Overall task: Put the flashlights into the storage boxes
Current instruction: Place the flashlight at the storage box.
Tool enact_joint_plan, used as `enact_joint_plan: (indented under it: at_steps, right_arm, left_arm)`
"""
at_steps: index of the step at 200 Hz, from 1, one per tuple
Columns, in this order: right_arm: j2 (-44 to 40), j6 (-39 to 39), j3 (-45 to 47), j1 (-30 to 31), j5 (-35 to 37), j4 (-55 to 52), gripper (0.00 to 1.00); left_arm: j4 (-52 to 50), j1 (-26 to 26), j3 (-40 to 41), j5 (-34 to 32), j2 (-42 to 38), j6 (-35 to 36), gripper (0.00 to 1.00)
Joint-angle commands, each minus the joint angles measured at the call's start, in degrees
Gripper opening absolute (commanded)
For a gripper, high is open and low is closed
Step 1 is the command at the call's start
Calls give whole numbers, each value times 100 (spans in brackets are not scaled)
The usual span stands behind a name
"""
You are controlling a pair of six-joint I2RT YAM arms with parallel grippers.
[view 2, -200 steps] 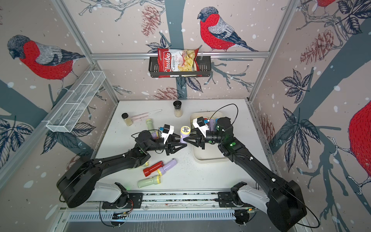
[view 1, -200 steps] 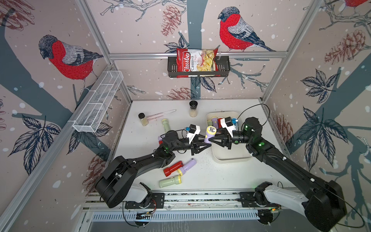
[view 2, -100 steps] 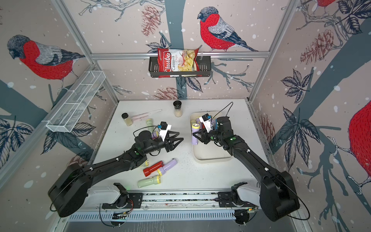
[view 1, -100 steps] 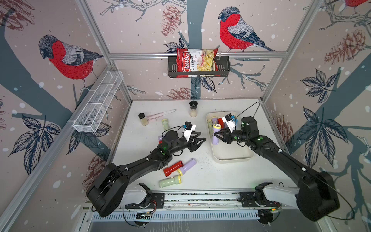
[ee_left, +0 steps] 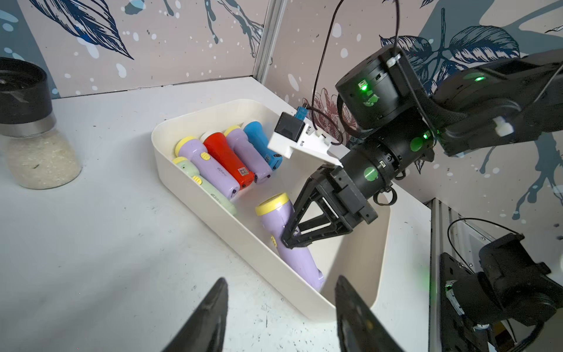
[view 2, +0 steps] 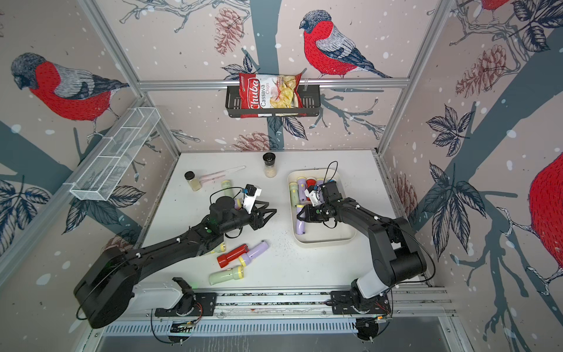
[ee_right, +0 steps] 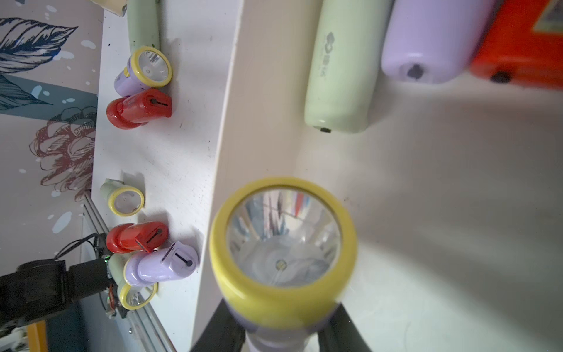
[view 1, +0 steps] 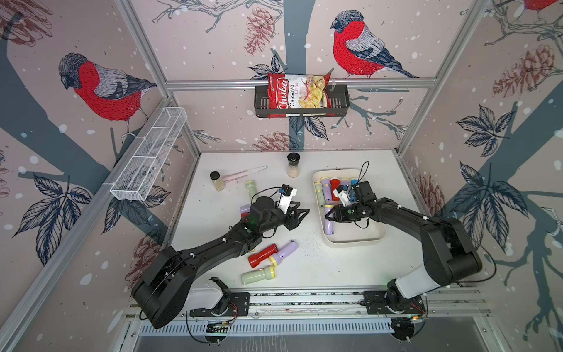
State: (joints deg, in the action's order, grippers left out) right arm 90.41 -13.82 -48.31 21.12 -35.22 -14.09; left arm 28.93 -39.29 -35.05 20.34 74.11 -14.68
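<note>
Top views overhead, looking down, wrist views close, sharing tray [ee_left: 243, 243]

Your left arm [view 1: 213, 248] hid most of several flashlights [view 1: 245, 209] beneath it; the lilac flashlight [ee_right: 283, 240] in your right pincer [ee_right: 281, 333] looked blurred, its body cut off.

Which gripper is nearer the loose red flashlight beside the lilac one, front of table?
Left. The left gripper hangs open over the table just behind the red flashlight. The right gripper is farther off, inside the tray, shut on a lilac flashlight.
</note>
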Motion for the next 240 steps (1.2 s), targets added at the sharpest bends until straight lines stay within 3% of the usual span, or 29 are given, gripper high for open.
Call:
enact_joint_plan:
  at_steps: [1,68,130,173,204,240]
  right_arm:
    - [187,-199,-76,2,-382,-52,30]
    - [698,-102,-274,63,-635,-204,35]
    - [943,-217,-484,61,-505,-181,56]
    - [727,-191,-656,66,-97,-476,66]
    - [293,-179,-823,84,439,-698,70]
    - [-424,347,-921,639,1187,-559,73]
  left_arm:
    - [-62,0,-82,-22,53,6,56]
    - [-91,3,-109,-34,157,-95,55]
    - [-277,-2,-144,-133,88,-118,55]
    - [-652,0,-198,-219,-40,-185,55]
    - [-1521,0,-388,-288,-139,-237,54]
    - [-2191,0,-357,-637,-395,-537,54]
